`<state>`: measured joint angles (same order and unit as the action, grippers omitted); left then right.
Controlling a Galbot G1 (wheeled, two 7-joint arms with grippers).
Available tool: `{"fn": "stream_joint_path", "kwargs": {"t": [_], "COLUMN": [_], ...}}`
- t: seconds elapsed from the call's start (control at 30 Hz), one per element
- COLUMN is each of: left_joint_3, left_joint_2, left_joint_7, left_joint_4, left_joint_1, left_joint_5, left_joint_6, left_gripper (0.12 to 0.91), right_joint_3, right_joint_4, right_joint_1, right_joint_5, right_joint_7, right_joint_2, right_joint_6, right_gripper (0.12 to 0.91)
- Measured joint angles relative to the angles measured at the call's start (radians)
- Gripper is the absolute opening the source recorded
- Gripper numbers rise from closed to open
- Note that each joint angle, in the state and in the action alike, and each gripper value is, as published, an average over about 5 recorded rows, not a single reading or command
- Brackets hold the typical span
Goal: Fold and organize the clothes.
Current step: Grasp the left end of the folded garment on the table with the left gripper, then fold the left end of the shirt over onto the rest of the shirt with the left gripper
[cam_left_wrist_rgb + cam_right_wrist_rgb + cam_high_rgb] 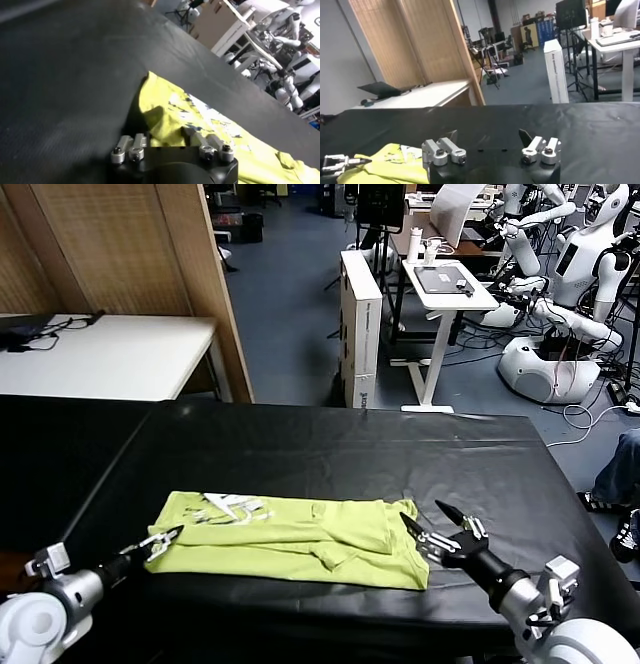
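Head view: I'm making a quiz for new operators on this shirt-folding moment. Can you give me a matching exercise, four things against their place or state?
Things:
1. T-shirt
2. left gripper
3. right gripper
4. table cloth

Places or states:
A. jaws wide open, beside the shirt's right end
B. black, covering the table
C. lime green, lying folded into a long strip
D. jaws narrowed at the shirt's left edge

Pairs: 1-C, 2-D, 3-A, 4-B
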<state>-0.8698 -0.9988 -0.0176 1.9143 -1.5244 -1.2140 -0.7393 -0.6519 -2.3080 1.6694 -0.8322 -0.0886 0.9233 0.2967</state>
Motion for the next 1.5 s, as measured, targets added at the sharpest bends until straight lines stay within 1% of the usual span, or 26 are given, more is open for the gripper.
{"fn": "stream_joint_path", "kwargs": {"t": [0.13, 0.2, 0.27, 0.33, 0.4, 0.57, 0.63, 0.7, 0.83, 0.97, 1.17, 1.27, 1.5], "left_joint_3": [-0.004, -0.011, -0.02, -0.031, -0.043, -0.086, -0.102, -0.11, -0.096, -0.036, 0.111, 0.191, 0.364], "left_joint_2": [-0.002, -0.004, -0.006, -0.005, 0.001, 0.037, 0.052, 0.06, 0.045, 0.001, -0.045, -0.061, -0.103], "left_joint_7": [-0.005, -0.018, -0.032, -0.041, -0.04, -0.011, -0.009, -0.017, -0.05, -0.088, -0.143, -0.171, -0.208], "left_joint_4": [0.015, 0.027, 0.04, 0.056, 0.071, 0.091, 0.101, 0.116, 0.172, 0.247, 0.326, 0.34, 0.334], "left_joint_1": [-0.002, -0.004, -0.007, -0.011, -0.018, -0.04, -0.048, -0.054, -0.051, -0.034, 0.013, 0.034, 0.084], "left_joint_5": [-0.001, -0.005, -0.006, 0.006, 0.036, 0.149, 0.192, 0.218, 0.227, 0.216, 0.191, 0.168, 0.161], "left_joint_6": [0.0, 0.0, 0.0, 0.001, 0.001, 0.001, 0.001, 0.001, 0.002, 0.002, 0.002, 0.003, 0.003], "left_gripper": [0.228, 0.18, 0.158, 0.16, 0.164, 0.164, 0.164, 0.164, 0.164, 0.164, 0.164, 0.164, 0.164], "right_joint_3": [0.011, 0.013, 0.016, 0.02, 0.023, 0.033, 0.038, 0.04, 0.034, 0.025, 0.021, 0.021, 0.022], "right_joint_4": [0.001, 0.003, 0.006, 0.011, 0.017, 0.033, 0.039, 0.043, 0.048, 0.062, 0.085, 0.097, 0.102], "right_joint_1": [-0.001, -0.004, -0.008, -0.013, -0.018, -0.03, -0.032, -0.032, -0.029, -0.032, -0.029, -0.02, -0.001], "right_joint_5": [0.009, 0.01, 0.01, 0.011, 0.011, 0.017, 0.023, 0.029, 0.042, 0.064, 0.113, 0.136, 0.164], "right_joint_7": [0.0, 0.001, 0.003, 0.005, 0.007, 0.007, 0.007, 0.007, 0.006, 0.005, 0.003, 0.002, -0.001], "right_joint_2": [0.007, 0.009, 0.01, 0.012, 0.013, 0.022, 0.028, 0.034, 0.041, 0.039, 0.05, 0.06, 0.078], "right_joint_6": [-0.003, -0.004, -0.006, -0.009, -0.013, -0.021, -0.023, -0.024, -0.026, -0.034, -0.041, -0.043, -0.051], "right_gripper": [0.907, 0.907, 0.907, 0.907, 0.907, 0.907, 0.907, 0.907, 0.907, 0.907, 0.907, 0.907, 0.907]}}
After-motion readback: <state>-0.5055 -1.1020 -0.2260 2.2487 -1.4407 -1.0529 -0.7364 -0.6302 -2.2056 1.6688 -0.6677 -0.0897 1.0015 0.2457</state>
